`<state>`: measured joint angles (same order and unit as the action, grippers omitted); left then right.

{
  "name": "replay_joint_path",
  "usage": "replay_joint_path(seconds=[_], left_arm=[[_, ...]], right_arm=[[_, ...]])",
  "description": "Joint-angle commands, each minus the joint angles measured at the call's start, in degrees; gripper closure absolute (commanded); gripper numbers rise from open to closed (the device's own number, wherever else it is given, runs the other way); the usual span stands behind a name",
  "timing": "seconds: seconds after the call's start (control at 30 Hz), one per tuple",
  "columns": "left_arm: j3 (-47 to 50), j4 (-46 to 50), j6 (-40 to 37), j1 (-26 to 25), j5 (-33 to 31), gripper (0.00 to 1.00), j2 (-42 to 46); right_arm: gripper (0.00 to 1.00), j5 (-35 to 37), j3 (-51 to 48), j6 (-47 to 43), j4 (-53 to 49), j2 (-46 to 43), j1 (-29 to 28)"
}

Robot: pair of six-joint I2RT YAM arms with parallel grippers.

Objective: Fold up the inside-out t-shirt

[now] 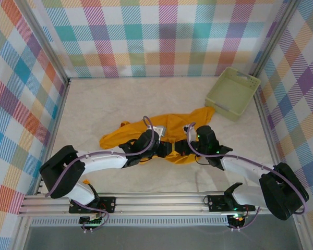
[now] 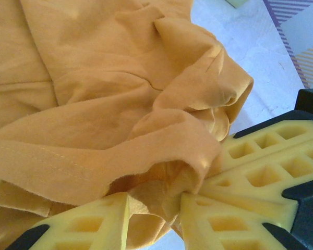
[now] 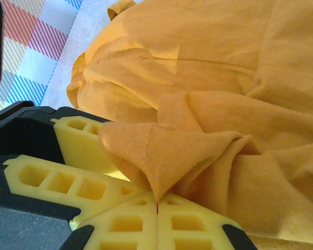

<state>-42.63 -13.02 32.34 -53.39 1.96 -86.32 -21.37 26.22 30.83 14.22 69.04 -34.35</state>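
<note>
The left arm's fingers [image 2: 88, 221] stand slightly apart around a bunched hem fold, though whether they truly grip it cannot be told; the crumpled mustard-orange cotton t-shirt [image 1: 124, 136] lies mid-way across the pale desk [image 1: 120, 99]; the right arm's fingers [image 3: 125, 224], pressed together, pinch another fold, likely to spread the cloth.
</note>
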Motion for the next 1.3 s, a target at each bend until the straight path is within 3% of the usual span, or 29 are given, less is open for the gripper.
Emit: replay_joint_path(seconds=[0.0, 0.7, 0.97, 1.27], left_arm=[[-0.99, -3.51, 0.14, -0.22, 0.77, 0.70, -0.81], [4.72, -13.97, -0.69, -0.15, 6.30, 0.71, 0.82], [6.57, -15.08, -1.95, -0.14, 6.18, 0.64, 2.29], [7.71, -18.63, -2.54, -0.15, 8.93, 0.70, 2.21]], right_arm=[[1.00, -2.71, -0.71, 0.20, 2.64, -1.01, -0.22], [1.00, -0.72, -0.54, 1.06, 1.10, -3.95, -0.19], [1.00, -2.30, -1.21, 1.68, 0.80, -5.49, 1.01], [1.00, -2.08, -1.59, 2.30, 0.67, -6.54, 1.78]])
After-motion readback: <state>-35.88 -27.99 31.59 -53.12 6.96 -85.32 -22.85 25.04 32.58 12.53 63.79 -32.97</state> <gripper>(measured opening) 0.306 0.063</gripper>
